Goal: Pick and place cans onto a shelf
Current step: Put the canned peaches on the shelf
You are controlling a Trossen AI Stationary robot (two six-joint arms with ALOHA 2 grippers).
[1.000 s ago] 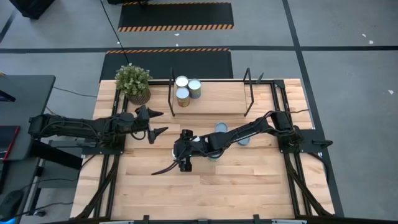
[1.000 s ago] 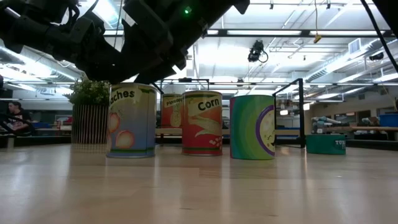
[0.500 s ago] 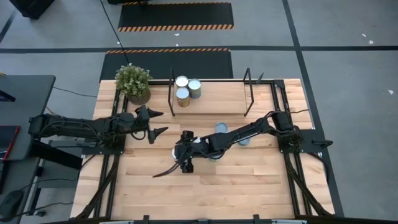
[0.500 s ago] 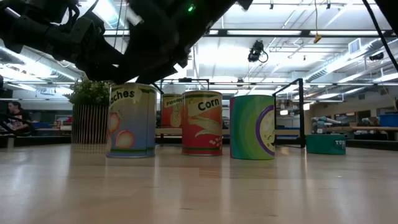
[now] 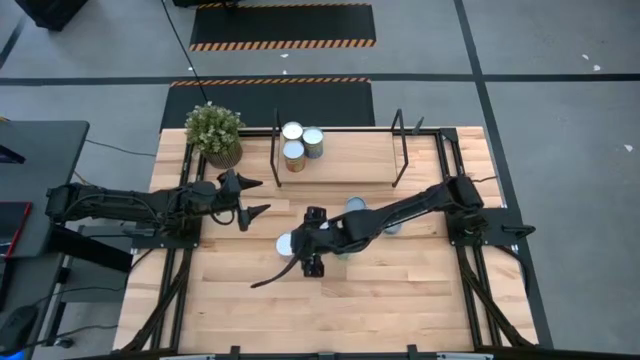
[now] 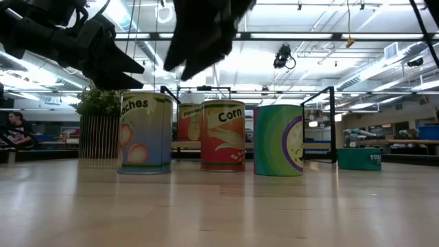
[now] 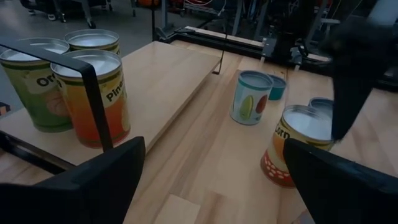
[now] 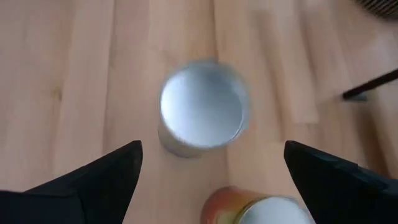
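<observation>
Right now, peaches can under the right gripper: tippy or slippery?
Peaches can stands on a flat base, so probably stable. Its glossy label may slip in the open right gripper. Knocked over, the cylinder would likely roll.

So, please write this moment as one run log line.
right gripper: open, above table cans | left gripper: open, waiting | shelf: three cans

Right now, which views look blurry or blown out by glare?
Right wrist view: the can is smeared by motion blur. Low view: ceiling lights glare, leaving the right gripper a dark silhouette. High view is sharp and evenly lit; left wrist view is dim, with the right gripper blurred.
</observation>
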